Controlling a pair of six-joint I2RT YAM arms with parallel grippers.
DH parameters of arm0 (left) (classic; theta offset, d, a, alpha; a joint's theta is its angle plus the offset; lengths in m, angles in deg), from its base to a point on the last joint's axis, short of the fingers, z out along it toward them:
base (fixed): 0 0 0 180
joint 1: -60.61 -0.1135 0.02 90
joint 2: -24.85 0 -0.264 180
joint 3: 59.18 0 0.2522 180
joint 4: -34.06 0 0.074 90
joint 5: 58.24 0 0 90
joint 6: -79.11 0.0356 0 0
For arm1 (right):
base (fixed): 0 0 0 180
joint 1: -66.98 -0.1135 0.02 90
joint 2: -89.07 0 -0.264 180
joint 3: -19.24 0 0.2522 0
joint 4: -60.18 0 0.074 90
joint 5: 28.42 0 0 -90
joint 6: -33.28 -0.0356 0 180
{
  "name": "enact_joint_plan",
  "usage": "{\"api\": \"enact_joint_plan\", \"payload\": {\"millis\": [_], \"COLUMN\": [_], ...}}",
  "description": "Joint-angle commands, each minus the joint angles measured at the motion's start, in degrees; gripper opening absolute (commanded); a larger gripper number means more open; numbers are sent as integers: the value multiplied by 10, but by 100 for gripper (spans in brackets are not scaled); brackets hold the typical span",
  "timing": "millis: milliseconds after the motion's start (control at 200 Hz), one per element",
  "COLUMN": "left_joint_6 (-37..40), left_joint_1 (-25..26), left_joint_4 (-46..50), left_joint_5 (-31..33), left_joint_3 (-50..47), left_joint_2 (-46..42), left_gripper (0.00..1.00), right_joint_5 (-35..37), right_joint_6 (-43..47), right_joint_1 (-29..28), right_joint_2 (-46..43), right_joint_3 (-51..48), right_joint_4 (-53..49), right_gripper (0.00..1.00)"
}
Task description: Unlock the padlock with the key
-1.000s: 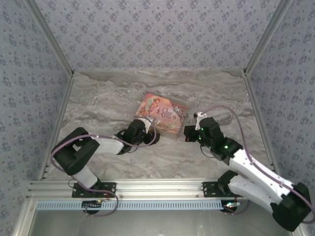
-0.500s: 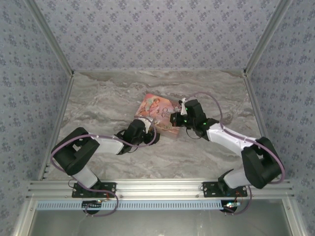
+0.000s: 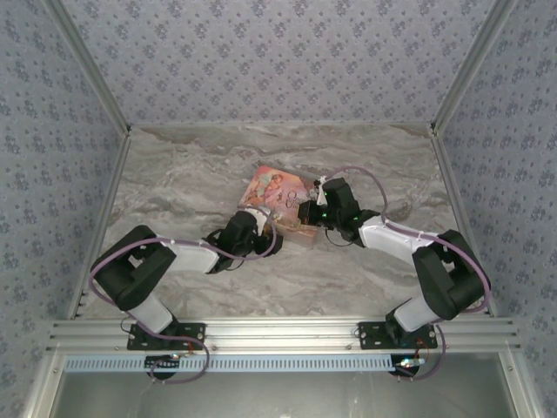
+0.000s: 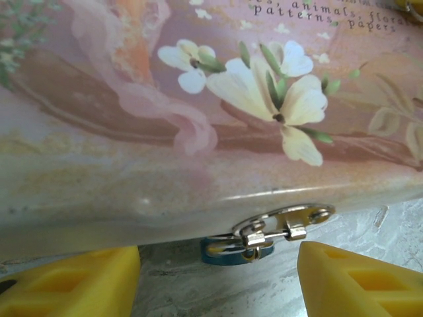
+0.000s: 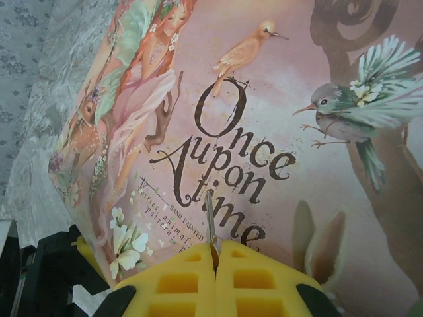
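Note:
The padlock point(image 4: 232, 251) is a tiny blue lock hanging from a silver hasp point(image 4: 284, 224) on the near edge of the pink illustrated box point(image 3: 277, 190); the box rim hides most of it. My left gripper point(image 4: 218, 271) stands open, one yellow finger point(image 4: 73, 284) on each side of the lock, both apart from it. It sits at the box's near-left edge point(image 3: 261, 222). My right gripper point(image 5: 215, 254) is shut on the key point(image 5: 209, 214), whose thin metal blade sticks out between the pads. It hovers over the box lid point(image 5: 264, 132), by the box's near-right side point(image 3: 302, 212).
The box lies on a marbled grey table point(image 3: 191, 174), walled by patterned panels at the back and sides. The left gripper's black body point(image 5: 46, 271) shows at the lower left of the right wrist view, close to my right fingers.
My right arm has swung left from the table's right part and now holds the key over the box. The left arm and the box have not moved.

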Motion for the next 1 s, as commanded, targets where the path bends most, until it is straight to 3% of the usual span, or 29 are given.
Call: {"api": "enact_joint_plan", "payload": {"millis": [0, 290, 994], "left_joint_6": [-5, -8, -18], "left_joint_1": [4, 5, 13], "left_joint_4": [-22, -25, 2], "left_joint_5": [-17, -24, -27], "left_joint_3": [19, 20, 57], "left_joint_2": [6, 7, 36], "left_gripper": [64, 61, 45], "right_joint_5": [23, 34, 41], "right_joint_6": [-10, -6, -2], "right_joint_1": [-5, -18, -25], "right_joint_2": [9, 18, 8], "right_joint_3": [-23, -21, -22], "right_joint_4": [-52, -61, -60], "right_gripper": [0, 0, 0]}}
